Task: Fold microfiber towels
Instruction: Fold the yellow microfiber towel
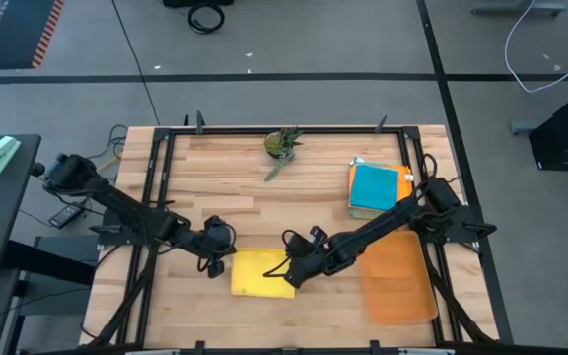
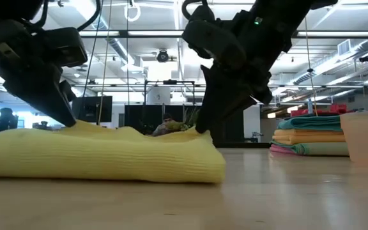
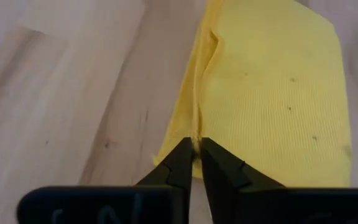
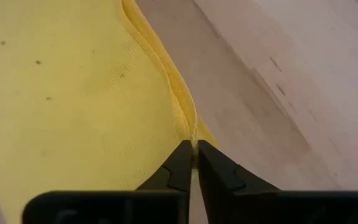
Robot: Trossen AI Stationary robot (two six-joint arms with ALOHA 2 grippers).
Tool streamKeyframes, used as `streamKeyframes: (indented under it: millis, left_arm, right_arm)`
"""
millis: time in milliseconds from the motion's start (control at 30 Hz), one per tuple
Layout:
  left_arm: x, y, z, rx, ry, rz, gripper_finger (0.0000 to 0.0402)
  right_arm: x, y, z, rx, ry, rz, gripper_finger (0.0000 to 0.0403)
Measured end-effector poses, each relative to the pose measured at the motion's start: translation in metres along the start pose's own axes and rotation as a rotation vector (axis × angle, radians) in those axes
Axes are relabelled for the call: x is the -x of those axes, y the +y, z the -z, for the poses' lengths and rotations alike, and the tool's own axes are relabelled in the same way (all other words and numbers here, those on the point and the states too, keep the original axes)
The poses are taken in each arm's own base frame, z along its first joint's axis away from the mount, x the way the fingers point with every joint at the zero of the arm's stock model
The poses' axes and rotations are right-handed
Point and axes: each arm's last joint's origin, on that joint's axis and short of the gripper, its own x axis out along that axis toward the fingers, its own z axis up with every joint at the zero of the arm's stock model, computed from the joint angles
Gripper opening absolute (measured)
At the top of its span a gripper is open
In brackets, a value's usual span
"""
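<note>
Pinching the folded yellow towel (image 1: 261, 273) at both far corners, one arm per side. Everything placed off that towel. Left gripper (image 1: 214, 264) at its left far corner, tips nearly together, a thin edge of cloth caught between them in the left wrist view (image 3: 194, 142); a small gap shows, so the grasp looks light, maybe loosening. Towel lies flat on the wooden table (image 1: 225, 168), doubled over, layered hem visible along the edge. Right gripper (image 1: 291, 273) at the towel's right far corner, same state: tips almost closed on the hem (image 4: 194, 144). Right of the towel lies an orange bin (image 1: 397, 276); beyond that bin, a stack of towels (image 1: 378, 189), teal on top. Plant (image 1: 284, 144) well behind the towel. Handling guess: light, soft, limp cloth, slightly grippy; it will sag and layers can slip apart. Best hold is corners or hem, catching both layers.
</note>
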Motion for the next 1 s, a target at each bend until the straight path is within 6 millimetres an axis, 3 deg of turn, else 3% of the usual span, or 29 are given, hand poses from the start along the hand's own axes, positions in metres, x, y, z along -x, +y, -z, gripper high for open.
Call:
streamKeyframes:
  millis: [233, 433, 533, 700, 1000]
  left_arm:
    - [-0.002, 0.008, -0.005, 0.046, -0.008, -0.033, 0.0073]
    - [0.004, 0.002, -0.011, -0.017, -0.059, 0.011, 0.0078]
    - [0.008, -0.005, -0.008, -0.055, -0.062, 0.054, 0.0066]
    - [-0.001, -0.008, 0.001, -0.087, -0.007, 0.033, 0.0013]
    - [-0.032, -0.004, 0.016, -0.082, 0.082, -0.024, 0.0006]
  right_arm:
    - [0.001, -0.005, -0.005, 0.019, -0.081, 0.086, 0.0098]
    - [0.02, 0.001, -0.007, 0.055, -0.145, 0.067, 0.0127]
    - [0.026, 0.012, 0.006, 0.096, -0.096, 0.004, 0.0101]
    - [0.016, 0.013, 0.014, 0.125, -0.072, 0.023, 0.0011]
    - [-0.033, -0.003, 0.008, 0.12, 0.015, 0.037, 0.0004]
